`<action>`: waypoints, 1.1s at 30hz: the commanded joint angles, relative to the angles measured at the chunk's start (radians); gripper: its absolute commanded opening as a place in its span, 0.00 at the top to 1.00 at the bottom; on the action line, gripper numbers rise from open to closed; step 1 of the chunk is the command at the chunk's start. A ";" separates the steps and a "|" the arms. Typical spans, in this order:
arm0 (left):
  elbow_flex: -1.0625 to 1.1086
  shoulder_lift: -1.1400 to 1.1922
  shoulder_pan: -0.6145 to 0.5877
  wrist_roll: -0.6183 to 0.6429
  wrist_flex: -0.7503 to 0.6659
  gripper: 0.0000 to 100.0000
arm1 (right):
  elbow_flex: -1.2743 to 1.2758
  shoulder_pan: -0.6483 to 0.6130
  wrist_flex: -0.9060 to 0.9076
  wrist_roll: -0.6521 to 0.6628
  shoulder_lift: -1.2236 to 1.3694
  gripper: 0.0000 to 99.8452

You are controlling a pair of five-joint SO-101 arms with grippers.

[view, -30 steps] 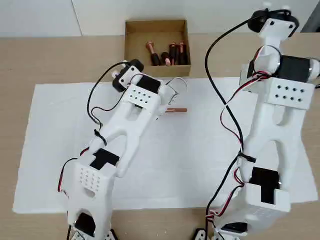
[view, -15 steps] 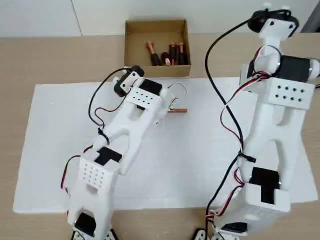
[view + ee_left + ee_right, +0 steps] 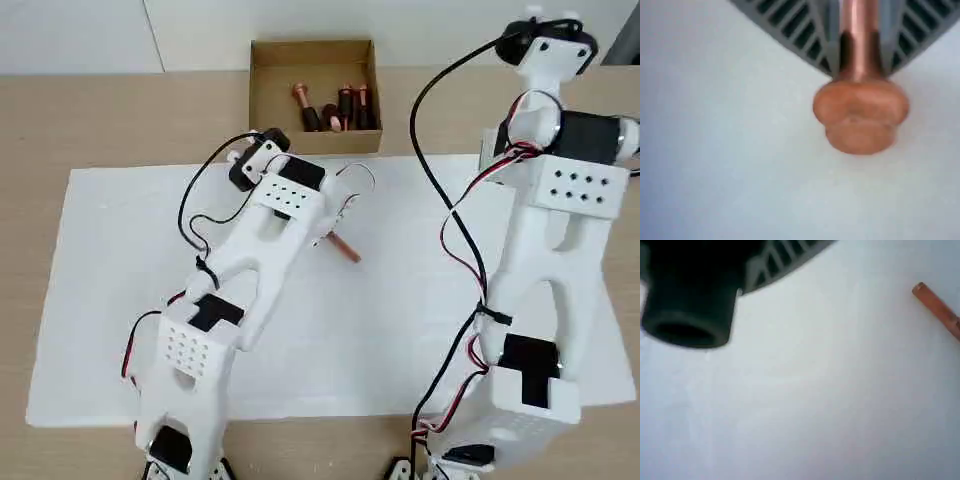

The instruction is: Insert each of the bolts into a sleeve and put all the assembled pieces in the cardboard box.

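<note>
My left gripper (image 3: 860,50) is shut on a copper bolt (image 3: 860,115); the shaft runs between the grey fingers and the wide head sticks out over the white sheet. In the high view that bolt (image 3: 346,248) juts diagonally from under the left arm's wrist near the sheet's middle. A black sleeve (image 3: 687,305) is in my right gripper (image 3: 725,277), its open end facing outward, and the bolt's tip (image 3: 937,307) shows some way off from it. The cardboard box (image 3: 266,95) stands at the back and holds several assembled pieces (image 3: 340,108).
A white sheet (image 3: 420,330) covers the table's middle and both arms stand over it. The right arm (image 3: 550,230) rises along the right side with black and red cables hanging beside it. Bare wooden table (image 3: 120,120) surrounds the sheet.
The left gripper has turned the bolt, which pointed straight to the right and now angles down and right. The right arm has not moved.
</note>
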 commanded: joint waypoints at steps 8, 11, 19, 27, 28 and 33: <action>-0.510 -0.017 -0.078 -0.522 0.358 0.99 | 0.002 0.004 -0.001 0.000 -0.051 1.00; -0.644 -0.012 -0.121 -0.608 0.462 0.99 | 0.003 0.004 -0.001 -0.002 -0.050 1.00; -0.542 -0.017 -0.173 -1.011 0.480 0.99 | 0.015 0.002 0.001 -0.003 -0.051 1.00; -0.461 -0.028 -0.229 -1.257 0.480 0.99 | 0.077 -0.058 -0.002 -0.003 -0.058 1.00; -0.460 -0.052 -0.232 -1.261 0.480 0.99 | 0.077 -0.068 -0.002 -0.003 -0.058 1.00; -0.348 -0.267 -0.261 -1.261 0.482 0.99 | 0.077 -0.116 -0.002 -0.003 -0.051 1.00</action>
